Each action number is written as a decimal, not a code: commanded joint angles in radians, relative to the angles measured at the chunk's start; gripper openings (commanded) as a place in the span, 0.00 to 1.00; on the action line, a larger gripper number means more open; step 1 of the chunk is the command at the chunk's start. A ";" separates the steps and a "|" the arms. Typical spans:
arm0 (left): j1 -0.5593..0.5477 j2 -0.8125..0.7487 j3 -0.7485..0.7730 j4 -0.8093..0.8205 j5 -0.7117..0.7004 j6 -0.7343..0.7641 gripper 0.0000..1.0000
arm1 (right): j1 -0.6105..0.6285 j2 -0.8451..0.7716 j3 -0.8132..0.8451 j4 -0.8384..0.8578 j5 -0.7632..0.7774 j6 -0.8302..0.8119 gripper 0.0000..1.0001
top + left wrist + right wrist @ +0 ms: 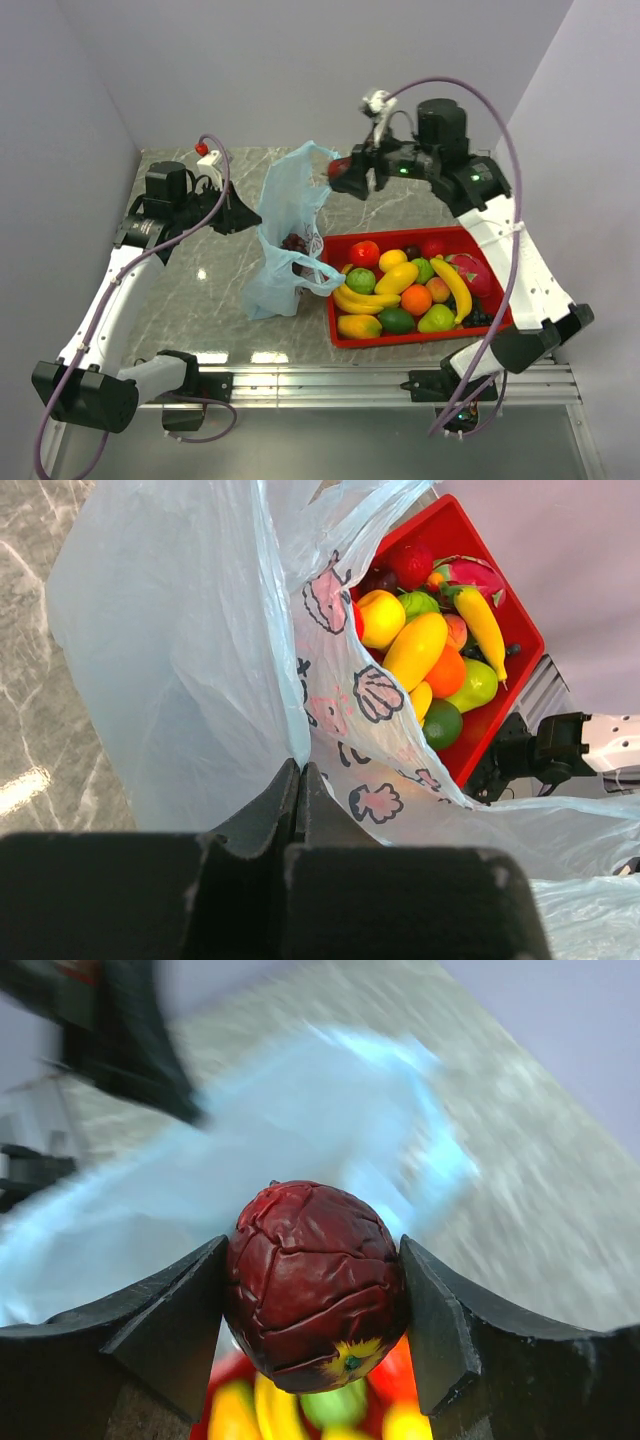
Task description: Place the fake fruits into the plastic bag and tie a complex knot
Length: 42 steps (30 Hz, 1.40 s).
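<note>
**Right gripper clamped on a dark red fruit beside the bag's raised edge**

Right gripper (312,1260) is seen closed on a dark red fruit (315,1280). The fruit is wrinkled and glossy, with a small yellow-green mark at its lower end, and it is pressed between the two black fingers (170,1330). In the top view the fruit is held in the air, over the far part of the marble table (200,275) and just to the right of the plastic bag's upper edge.

The plastic bag (285,215) is stood upright near the middle of the table, to the left of the red tray (350,240). It is thin, translucent and light blue, and pink shell prints are seen on its wall in the left wrist view. A dark purple cluster (294,241) shows at the bag's mouth.

The left gripper (300,775) is pinched shut on a fold of the bag's wall, so that side is held up and the mouth is kept facing the tray.

The rest of the fake fruits (415,285) are piled in the red tray. Among them a yellow banana (482,625), an orange (447,672) and a green lime (441,723) are made out. One loop handle of the bag is draped against the middle of the tray's left edge.
</note>
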<state>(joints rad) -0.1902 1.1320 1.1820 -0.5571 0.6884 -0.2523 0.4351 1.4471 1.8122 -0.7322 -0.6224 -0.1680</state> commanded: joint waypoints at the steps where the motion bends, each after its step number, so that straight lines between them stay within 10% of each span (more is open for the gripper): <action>1: 0.003 -0.012 0.025 0.026 -0.006 0.002 0.00 | 0.108 0.091 0.013 0.085 -0.043 0.064 0.04; 7: 0.014 -0.014 0.034 0.034 -0.013 -0.021 0.00 | 0.260 0.200 0.018 0.091 0.131 -0.014 0.18; 8: 0.015 -0.014 0.033 0.036 -0.010 -0.025 0.00 | 0.267 0.208 0.016 0.093 0.142 -0.024 0.30; 9: 0.018 -0.017 0.028 0.039 -0.009 -0.028 0.00 | 0.277 0.219 0.018 0.093 0.159 -0.022 0.69; 12: 0.018 -0.017 0.024 0.036 -0.006 -0.024 0.00 | 0.291 0.207 0.029 0.085 0.174 -0.018 0.93; 21: 0.037 -0.005 0.030 0.036 0.013 -0.021 0.00 | 0.072 -0.020 -0.082 -0.058 0.032 -0.040 0.95; 27: 0.040 -0.006 0.024 0.045 0.017 -0.022 0.00 | -0.018 -0.122 -0.360 -0.118 0.203 -0.149 0.89; 42: 0.041 -0.003 0.030 0.023 -0.001 -0.011 0.00 | -0.018 0.125 -0.556 0.109 0.437 0.150 0.92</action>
<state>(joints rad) -0.1539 1.1389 1.1820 -0.5430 0.6865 -0.2745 0.4145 1.5757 1.2411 -0.7033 -0.2279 -0.1036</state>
